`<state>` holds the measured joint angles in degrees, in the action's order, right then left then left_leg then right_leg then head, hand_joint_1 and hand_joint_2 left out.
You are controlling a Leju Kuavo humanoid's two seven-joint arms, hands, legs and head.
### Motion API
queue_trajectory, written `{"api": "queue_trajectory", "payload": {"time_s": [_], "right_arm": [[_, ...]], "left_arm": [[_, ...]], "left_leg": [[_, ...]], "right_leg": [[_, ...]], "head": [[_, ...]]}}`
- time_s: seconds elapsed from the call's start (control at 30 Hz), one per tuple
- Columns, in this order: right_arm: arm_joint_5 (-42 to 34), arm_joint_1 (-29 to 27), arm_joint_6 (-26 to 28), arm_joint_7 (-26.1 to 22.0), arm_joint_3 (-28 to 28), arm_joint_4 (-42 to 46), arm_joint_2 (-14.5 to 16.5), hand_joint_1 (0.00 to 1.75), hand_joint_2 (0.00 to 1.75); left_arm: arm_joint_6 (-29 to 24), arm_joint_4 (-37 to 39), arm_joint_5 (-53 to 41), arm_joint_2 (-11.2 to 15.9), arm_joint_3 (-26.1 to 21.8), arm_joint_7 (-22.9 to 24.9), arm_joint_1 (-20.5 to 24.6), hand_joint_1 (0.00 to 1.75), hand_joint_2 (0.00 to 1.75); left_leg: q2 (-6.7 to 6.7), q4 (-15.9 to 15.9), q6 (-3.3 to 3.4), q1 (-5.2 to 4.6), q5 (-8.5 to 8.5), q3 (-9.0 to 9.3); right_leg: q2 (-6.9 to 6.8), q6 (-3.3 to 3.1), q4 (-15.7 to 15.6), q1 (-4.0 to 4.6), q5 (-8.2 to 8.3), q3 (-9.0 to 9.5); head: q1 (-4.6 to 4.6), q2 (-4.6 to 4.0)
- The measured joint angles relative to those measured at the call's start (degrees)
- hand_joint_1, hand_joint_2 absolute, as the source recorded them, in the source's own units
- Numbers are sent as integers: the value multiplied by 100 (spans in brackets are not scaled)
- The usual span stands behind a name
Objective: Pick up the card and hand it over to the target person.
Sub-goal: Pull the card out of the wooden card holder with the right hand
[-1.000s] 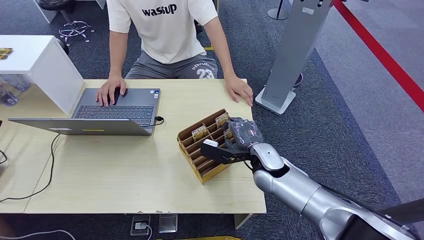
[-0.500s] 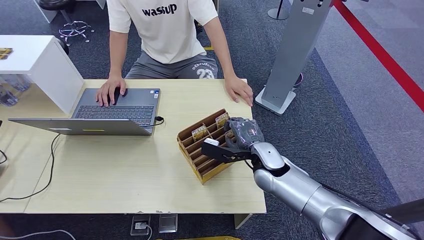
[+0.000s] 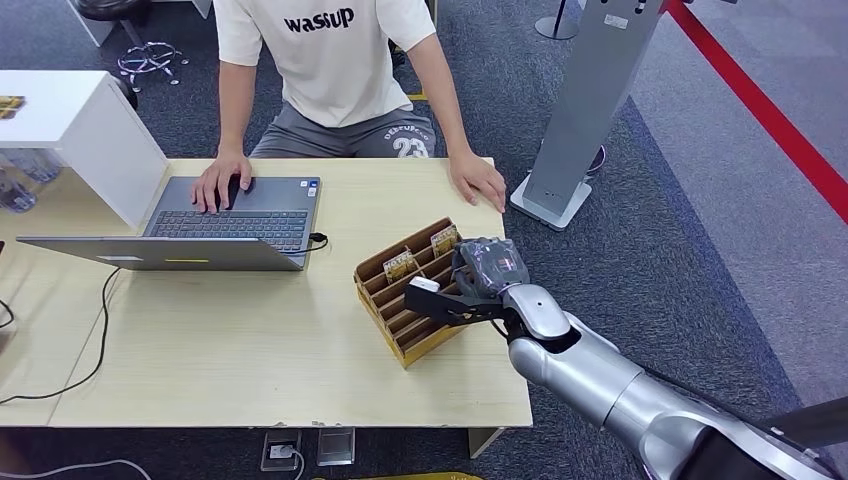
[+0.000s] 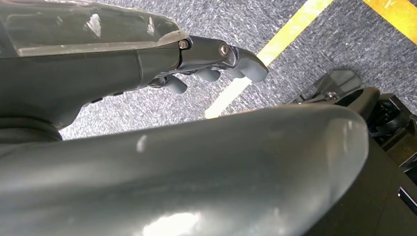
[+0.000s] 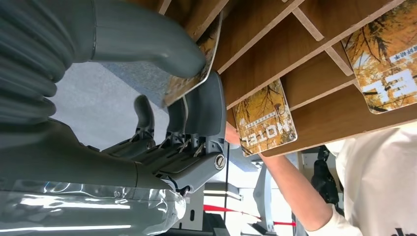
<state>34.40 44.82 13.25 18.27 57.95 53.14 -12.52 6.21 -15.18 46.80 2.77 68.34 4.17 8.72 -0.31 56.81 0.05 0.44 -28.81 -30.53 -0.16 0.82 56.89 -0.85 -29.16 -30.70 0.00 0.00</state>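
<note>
**Card pinched at the wooden rack**

The card (image 5: 196, 69) sat at the edge of a slot in the wooden rack (image 3: 400, 300), pinched between thumb and fingers of the right hand (image 3: 487, 270). A neighbouring card (image 5: 264, 118) read "HOTEL". The person (image 3: 330, 60) at the table (image 3: 250, 350) wore "wassup". The left hand (image 4: 216, 64) hung with fingers curled, holding nothing.

In the head view the right hand (image 3: 487, 272) covers the card it pinches, and the right corner of the rack (image 3: 395, 300). The person (image 3: 330, 60) is cut off above the chest. The card (image 5: 194, 73) is partly hidden behind the thumb; its print cannot be read.
</note>
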Motion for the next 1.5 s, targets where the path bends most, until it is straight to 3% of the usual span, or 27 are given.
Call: {"api": "queue_trajectory", "payload": {"time_s": [0.3, 0.43, 0.93, 1.3, 1.5], "right_arm": [[-10, -10, -17, 13, -6, 34, -36, 138, 175], [-36, -22, 13, 3, -12, 38, -41, 139, 175], [-474, 3, -200, -118, -158, 744, -256, 140, 175], [-708, 236, -718, 343, -550, 2362, -854, 140, 175], [-634, 253, -798, 508, -730, 3025, -970, 140, 175]], "left_arm": [[46, 0, -21, 0, 3, 16, 26, 0, 0], [120, -10, -41, 16, 5, -73, 29, 0, 175], [126, 21, -11, 28, -82, -126, 19, 0, 175], [102, 40, -6, 37, -138, -99, 18, 0, 175], [90, 51, 20, 34, -172, -127, -25, 0, 175]], "left_leg": [[-3, -2, 0, 0, 2, 1], [-3, 0, 0, 1, 1, 1], [-3, 3, 0, -1, 1, -4], [-5, 16, 1, -4, -1, -19], [-3, 13, 1, -4, -2, -13]], "right_leg": [[-3, -1, -2, 0, 1, 1], [-3, -1, -1, 1, 0, 1], [-3, 0, 3, -1, -1, -4], [-6, 0, 17, -4, -4, -20], [-4, 2, 13, -4, -4, -16]], "head": [[0, 0], [0, 0], [0, 0], [0, 0], [0, 0]]}}
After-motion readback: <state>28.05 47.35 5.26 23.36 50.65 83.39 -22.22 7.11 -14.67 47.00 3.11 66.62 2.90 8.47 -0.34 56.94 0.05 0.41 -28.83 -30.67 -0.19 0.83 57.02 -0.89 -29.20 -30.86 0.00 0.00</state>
